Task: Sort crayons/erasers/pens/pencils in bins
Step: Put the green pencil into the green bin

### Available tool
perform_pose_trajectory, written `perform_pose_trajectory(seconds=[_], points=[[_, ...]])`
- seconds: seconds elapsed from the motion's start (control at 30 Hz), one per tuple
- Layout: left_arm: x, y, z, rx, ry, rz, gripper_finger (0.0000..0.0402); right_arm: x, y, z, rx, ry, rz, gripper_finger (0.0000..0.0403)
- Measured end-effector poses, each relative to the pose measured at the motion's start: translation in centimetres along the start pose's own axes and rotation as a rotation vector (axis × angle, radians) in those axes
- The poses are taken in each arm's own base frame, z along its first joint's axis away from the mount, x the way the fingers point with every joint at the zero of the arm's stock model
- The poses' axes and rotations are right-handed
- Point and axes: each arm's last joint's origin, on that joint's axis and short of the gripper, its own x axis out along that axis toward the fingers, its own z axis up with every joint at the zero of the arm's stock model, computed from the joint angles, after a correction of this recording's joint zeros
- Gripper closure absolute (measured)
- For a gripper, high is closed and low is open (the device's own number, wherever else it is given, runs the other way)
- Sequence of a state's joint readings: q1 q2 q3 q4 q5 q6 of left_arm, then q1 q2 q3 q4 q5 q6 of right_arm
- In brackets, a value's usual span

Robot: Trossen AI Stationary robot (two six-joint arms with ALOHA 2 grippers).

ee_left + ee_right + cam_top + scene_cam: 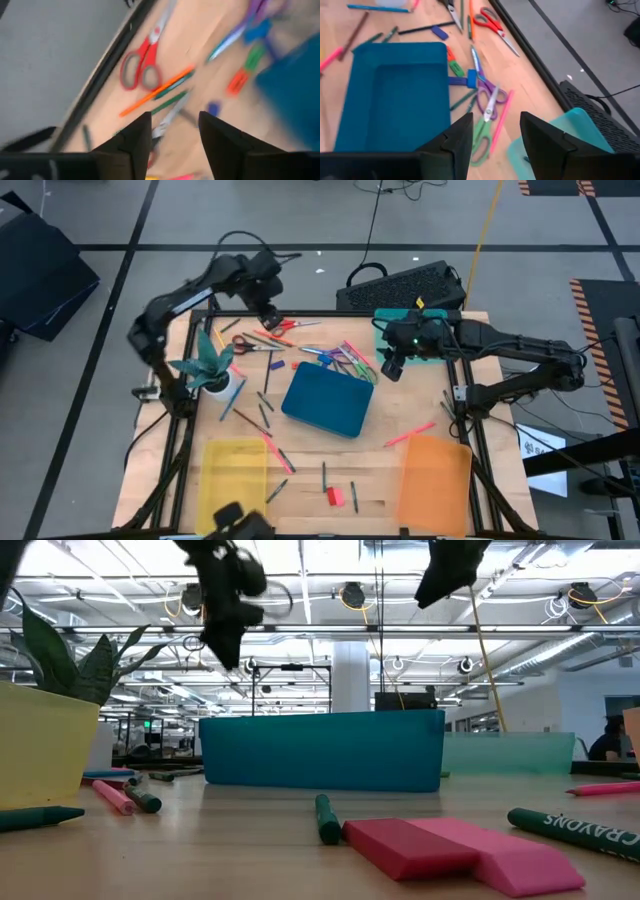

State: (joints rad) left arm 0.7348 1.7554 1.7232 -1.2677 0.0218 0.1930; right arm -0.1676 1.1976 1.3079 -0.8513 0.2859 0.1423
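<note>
The dark blue bin (327, 402) sits tilted mid-desk, empty as far as the right wrist view shows. The yellow bin (234, 476) lies at the near left, the orange bin (434, 483) at the near right, and the teal bin (391, 340) at the far right, partly hidden by an arm. A red eraser (329, 496) and a pink eraser (339, 498) lie touching between the yellow and orange bins. A small blue block, probably an eraser (439, 32), lies beyond the blue bin among the pens (262, 417) and crayons (354, 494).
</note>
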Motion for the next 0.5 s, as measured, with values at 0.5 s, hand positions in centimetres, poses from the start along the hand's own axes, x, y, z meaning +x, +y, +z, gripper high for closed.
perform_pose_trajectory(seconds=[0.5], points=[[12.2, 4.6, 0.4, 0.342, 0.415, 0.078, 0.0229, -0.2, 1.3, 0.2, 0.129, -0.064, -0.074, 0.0248]])
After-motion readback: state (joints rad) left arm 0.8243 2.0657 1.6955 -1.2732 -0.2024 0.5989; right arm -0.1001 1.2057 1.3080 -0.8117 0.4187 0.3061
